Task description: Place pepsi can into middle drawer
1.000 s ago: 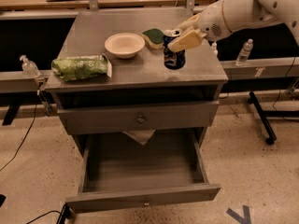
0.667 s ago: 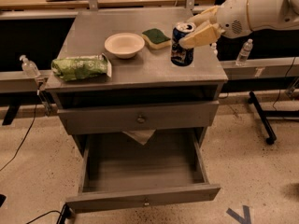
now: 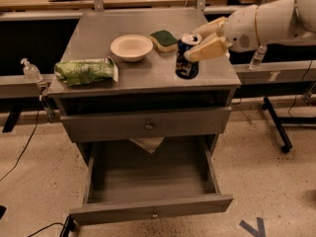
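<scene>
Aluminium pepsi can point(image 3: 185, 63) is upright at the right front of the cabinet top point(image 3: 148, 75), with the gripper point(image 3: 197, 42) clamped on its upper half. Probably light, stiff but dentable, slick; side grip mid-body looks safest. Middle drawer point(image 3: 148, 212) is open below, well apart.

My pale arm point(image 3: 269, 21) reaches in from the right, my gripper point(image 3: 192, 44) above the counter's point(image 3: 143, 75) front right corner, fingers point(image 3: 211, 47) clamped on the pepsi can point(image 3: 184, 67).
</scene>
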Available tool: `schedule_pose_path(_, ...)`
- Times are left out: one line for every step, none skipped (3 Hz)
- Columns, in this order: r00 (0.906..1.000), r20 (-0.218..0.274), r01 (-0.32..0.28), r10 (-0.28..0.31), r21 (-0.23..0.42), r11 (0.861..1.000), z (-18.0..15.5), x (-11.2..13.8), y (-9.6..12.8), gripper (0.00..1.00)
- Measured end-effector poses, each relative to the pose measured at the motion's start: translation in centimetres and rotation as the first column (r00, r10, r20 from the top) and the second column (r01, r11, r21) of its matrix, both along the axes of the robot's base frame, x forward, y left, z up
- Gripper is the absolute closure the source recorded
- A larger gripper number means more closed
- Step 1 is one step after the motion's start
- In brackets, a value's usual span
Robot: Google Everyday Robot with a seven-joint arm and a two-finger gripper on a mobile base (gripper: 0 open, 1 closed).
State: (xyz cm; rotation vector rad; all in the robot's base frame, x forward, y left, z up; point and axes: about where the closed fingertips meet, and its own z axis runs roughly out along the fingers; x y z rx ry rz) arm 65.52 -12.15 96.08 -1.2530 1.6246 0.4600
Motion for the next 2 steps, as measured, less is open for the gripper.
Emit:
schedule_pose_path(0.9989,0.028,-0.039,0.037,0.064,0.997,-2.0,-3.9,2.4,1.0)
schedule_pose_path(0.9966,-0.023,-0.078,0.079,0.062,0.995,-5.3,-6.0,4.4,1.0)
